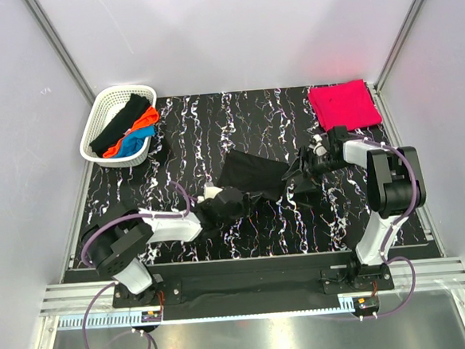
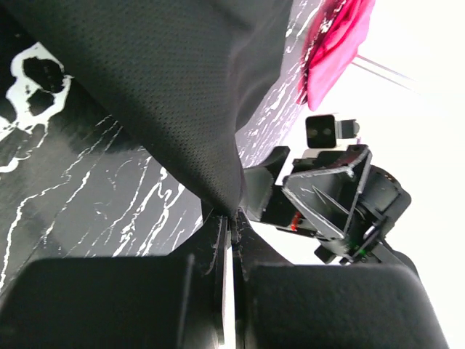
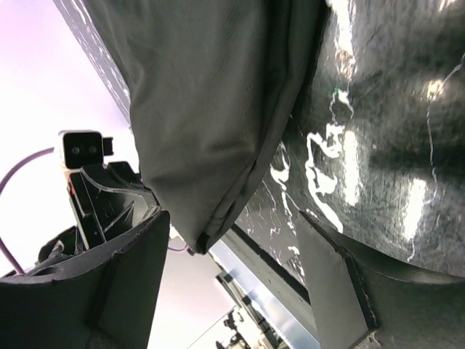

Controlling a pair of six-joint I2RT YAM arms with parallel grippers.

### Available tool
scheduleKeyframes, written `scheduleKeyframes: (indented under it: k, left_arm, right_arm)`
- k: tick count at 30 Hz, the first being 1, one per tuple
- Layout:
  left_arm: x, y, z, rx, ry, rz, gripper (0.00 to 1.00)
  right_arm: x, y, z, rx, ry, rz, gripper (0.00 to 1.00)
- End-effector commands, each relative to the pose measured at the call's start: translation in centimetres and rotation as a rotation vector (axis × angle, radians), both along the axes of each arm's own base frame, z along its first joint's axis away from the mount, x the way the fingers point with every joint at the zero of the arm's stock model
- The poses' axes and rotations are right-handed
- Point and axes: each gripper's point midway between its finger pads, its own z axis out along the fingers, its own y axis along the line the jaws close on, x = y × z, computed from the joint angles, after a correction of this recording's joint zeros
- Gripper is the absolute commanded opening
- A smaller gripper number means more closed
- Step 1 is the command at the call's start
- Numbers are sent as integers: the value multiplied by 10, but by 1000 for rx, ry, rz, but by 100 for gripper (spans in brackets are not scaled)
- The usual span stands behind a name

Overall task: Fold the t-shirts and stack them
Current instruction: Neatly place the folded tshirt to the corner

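A large black t-shirt [image 1: 252,173] hangs bunched above the mat's middle, between my two grippers. My left gripper [image 1: 218,201] is shut on its near corner; in the left wrist view the jaws [image 2: 231,218] pinch the black cloth [image 2: 167,87] tight. My right gripper [image 1: 300,170] is at the shirt's right end. In the right wrist view it [image 3: 232,283] is open, fingers wide apart, and a hemmed corner of the cloth [image 3: 211,109] hangs between them unpinched. A folded pinkish-red t-shirt [image 1: 343,105] lies at the far right corner and also shows in the left wrist view [image 2: 330,51].
A white lattice basket [image 1: 100,112] at the far left holds black, orange [image 1: 137,124] and blue [image 1: 138,136] shirts. The black marbled mat [image 1: 236,118] covers the table. White walls stand on three sides. The two grippers face each other closely.
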Motion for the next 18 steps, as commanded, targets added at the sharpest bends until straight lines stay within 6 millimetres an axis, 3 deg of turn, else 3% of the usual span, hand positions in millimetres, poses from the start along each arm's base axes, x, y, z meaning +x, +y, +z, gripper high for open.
scheduleKeyframes:
  k: [1, 18]
  left_arm:
    - [5, -6, 26, -50, -40, -15, 0]
    - [9, 1, 38, -75, -62, 3, 0]
  right_arm:
    - [11, 6, 7, 52, -29, -6, 77]
    - [13, 23, -21, 52, 43, -70, 74]
